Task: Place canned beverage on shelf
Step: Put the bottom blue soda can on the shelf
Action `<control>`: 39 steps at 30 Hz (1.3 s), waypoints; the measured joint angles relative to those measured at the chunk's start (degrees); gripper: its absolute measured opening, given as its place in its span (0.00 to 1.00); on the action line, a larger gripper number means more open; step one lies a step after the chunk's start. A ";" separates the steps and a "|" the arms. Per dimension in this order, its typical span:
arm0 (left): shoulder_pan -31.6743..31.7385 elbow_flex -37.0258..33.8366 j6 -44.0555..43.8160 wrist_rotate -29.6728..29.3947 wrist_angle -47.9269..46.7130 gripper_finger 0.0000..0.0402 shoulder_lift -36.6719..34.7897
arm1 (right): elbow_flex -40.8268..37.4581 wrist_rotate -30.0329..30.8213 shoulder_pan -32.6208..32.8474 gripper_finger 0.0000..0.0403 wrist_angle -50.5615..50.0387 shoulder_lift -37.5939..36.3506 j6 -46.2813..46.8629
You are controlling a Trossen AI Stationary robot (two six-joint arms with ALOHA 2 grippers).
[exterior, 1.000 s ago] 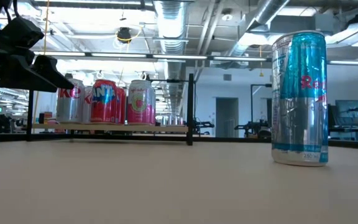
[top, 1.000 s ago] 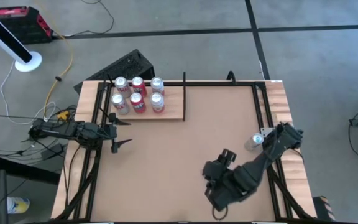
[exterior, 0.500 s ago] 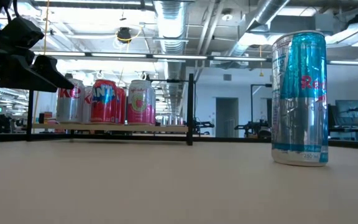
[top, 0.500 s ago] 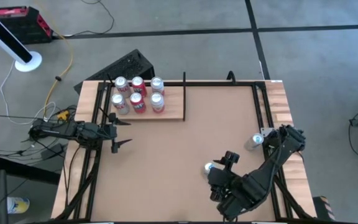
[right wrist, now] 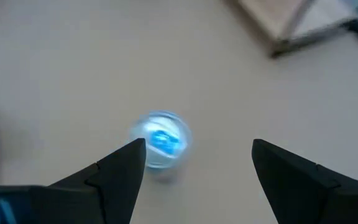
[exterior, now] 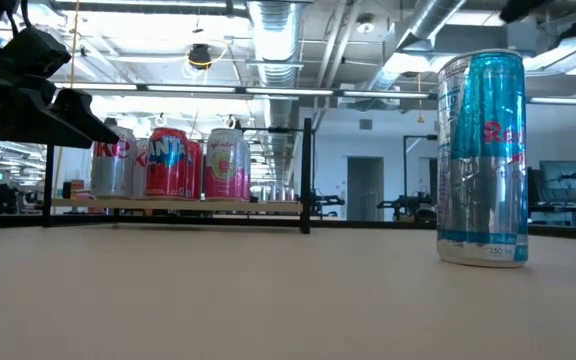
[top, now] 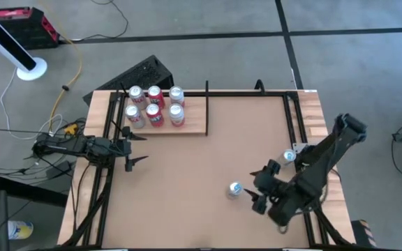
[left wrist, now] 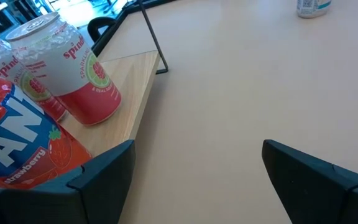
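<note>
Blue and silver, the slim can (top: 235, 189) stands upright on the brown worktop (top: 201, 174), toward its near right part, well apart from the shelf (top: 187, 120). Its red lettering shows in the low view (exterior: 482, 158), cut off by the curve. My right gripper (top: 262, 187) hangs just beside it, jaws apart and holding nothing; from that wrist the can top (right wrist: 160, 140) is a blur. Pale wood, the shelf lies at the far left corner carrying six cans (top: 155, 106). My left gripper (top: 137, 148) waits at the left edge, jaws apart. A second can (top: 288, 158) near the right edge is right beside my arm.
</note>
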 joint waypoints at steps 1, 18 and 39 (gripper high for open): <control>0.00 0.00 0.00 -0.02 0.00 0.84 0.00 | -2.65 -0.07 0.04 0.79 4.77 -2.19 -1.74; 0.00 0.00 0.00 0.00 0.00 0.84 0.00 | -16.27 -2.80 -5.35 0.79 38.85 -3.28 -23.13; 0.01 0.01 0.00 -0.01 0.00 0.84 0.00 | -16.23 -10.42 -7.81 0.79 34.70 -0.70 -34.96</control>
